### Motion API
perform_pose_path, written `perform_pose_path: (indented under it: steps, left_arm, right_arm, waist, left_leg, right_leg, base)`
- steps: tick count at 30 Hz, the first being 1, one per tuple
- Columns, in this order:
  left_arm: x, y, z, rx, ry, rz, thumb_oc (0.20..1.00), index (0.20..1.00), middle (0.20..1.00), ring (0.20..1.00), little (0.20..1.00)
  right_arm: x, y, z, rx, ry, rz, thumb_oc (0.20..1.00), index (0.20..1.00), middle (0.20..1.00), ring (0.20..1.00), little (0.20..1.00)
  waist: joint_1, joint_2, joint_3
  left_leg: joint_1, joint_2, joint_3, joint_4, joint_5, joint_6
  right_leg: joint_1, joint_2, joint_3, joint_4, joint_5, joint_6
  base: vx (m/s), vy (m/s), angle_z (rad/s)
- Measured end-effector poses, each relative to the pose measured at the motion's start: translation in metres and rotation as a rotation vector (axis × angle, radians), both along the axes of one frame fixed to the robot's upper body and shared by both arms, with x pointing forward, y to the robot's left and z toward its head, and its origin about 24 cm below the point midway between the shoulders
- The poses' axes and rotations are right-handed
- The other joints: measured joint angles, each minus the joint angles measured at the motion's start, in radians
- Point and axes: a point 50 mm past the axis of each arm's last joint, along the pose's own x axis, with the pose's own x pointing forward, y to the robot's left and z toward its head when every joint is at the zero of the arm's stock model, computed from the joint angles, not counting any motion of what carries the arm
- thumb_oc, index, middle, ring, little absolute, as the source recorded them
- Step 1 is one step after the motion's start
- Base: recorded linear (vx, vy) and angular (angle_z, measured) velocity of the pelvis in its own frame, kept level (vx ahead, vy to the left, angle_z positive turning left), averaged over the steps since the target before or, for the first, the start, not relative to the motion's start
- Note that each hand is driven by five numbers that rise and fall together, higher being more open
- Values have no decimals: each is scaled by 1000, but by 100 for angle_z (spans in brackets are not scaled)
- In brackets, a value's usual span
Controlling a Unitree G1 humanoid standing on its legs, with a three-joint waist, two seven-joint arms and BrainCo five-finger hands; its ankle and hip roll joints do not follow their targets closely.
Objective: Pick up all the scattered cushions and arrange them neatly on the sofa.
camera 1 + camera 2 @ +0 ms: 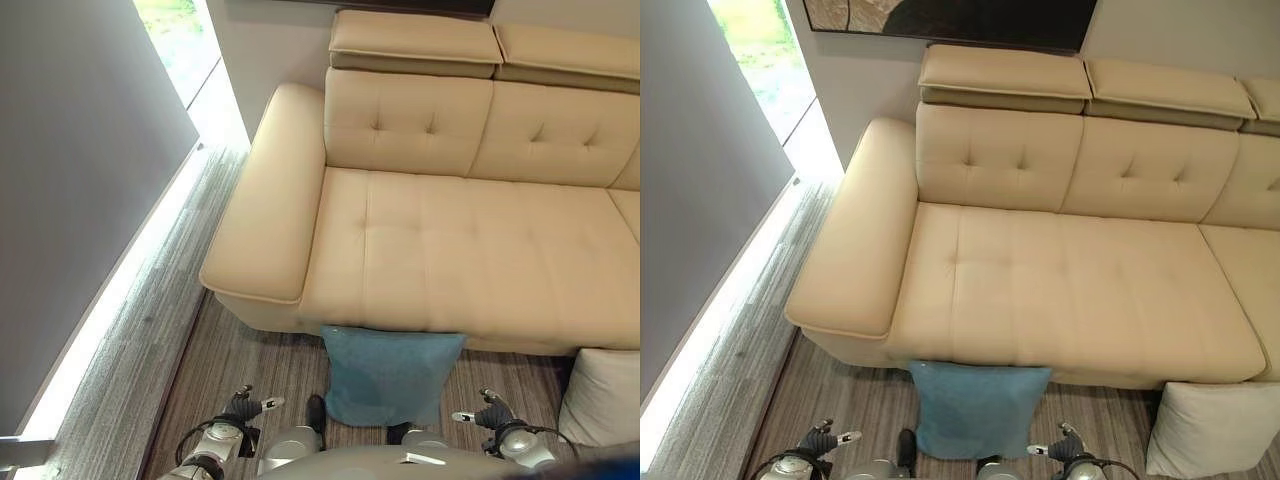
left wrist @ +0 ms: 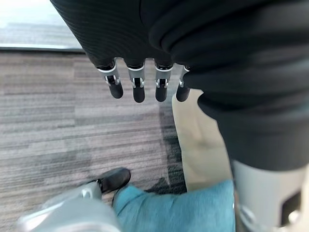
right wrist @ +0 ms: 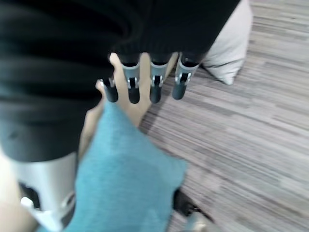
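I was at the very start of the pick-up, standing before the empty sofa [image 1: 1060, 280] with both hands low and holding nothing, my left hand [image 1: 240, 410] and right hand [image 1: 487, 415] with fingers relaxed and straight. The blue cushion [image 1: 388, 375] leaned against the sofa's front edge on the floor [image 1: 760, 380], between my two hands and near them but untouched, while a cream cushion [image 1: 1215, 428] lay on the floor beyond my right hand. As I judged it, the next move called for reaching both hands in to grasp the blue cushion's sides.

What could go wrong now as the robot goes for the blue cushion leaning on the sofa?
The blue cushion leans on the sofa front between the left hand and right hand, both open and empty; an uneven two-sided squeeze may tip it flat. The white cushion on the floor beside the right arm could be bumped.
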Motion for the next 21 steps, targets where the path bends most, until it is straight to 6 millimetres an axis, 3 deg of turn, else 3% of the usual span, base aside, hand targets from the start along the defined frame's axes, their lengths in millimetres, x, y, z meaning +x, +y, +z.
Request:
perform_pose_path:
  steps: [4,6,10,15,18,21]
  left_arm:
    - [-1,2,0,5,7,2,1000,1000,1000,1000,1000]
    - [0,8,2,20,4,1,1000,1000,1000,1000,1000]
    - [-3,13,2,33,12,4,1000,1000,1000,1000,1000]
    - [-23,7,-4,15,59,17,1000,1000,1000,1000,1000]
    - [-23,4,-5,8,58,16,1000,1000,1000,1000,1000]
    - [-16,-5,-6,-13,43,5,1000,1000,1000,1000,1000]
  right_arm:
    - [13,1,4,-1,-31,10,1000,1000,1000,1000,1000]
    - [10,1,3,-4,-15,7,1000,1000,1000,1000,1000]
    - [3,-1,0,-6,8,3,1000,1000,1000,1000,1000]
    - [2,0,1,-2,2,5,1000,1000,1000,1000,1000]
    - [2,0,1,-1,-2,6,1000,1000,1000,1000,1000]
    - [2,-1,1,-2,-7,5,1000,1000,1000,1000,1000]
  waist:
    - [15,-4,-4]
    - [16,-14,-1]
    - [24,-17,-6]
    - [28,15,-28]
    - [24,21,-35]
    - [17,33,-36]
  left_leg:
    - [-3,-3,51,-3,-14,14]
    - [-6,-4,50,-5,-14,20]
    - [-26,10,48,-5,-10,24]
    - [-39,45,40,-5,2,3]
    - [-38,54,28,-1,9,-8]
    - [-60,70,-16,8,40,-43]
  right_leg:
    - [-55,-17,41,65,-8,13]
    - [-72,-23,54,92,-23,30]
    - [-89,-12,52,95,-35,28]
    - [-61,32,41,12,-5,-2]
    - [-34,46,30,-26,12,-13]
    - [-15,74,-7,-53,19,-29]
  base:
    - [-83,44,-33]
    - [-74,-45,-2]
    - [-25,-124,4]
    - [20,-165,2]
    - [-17,-169,11]
    - [-109,-189,38]
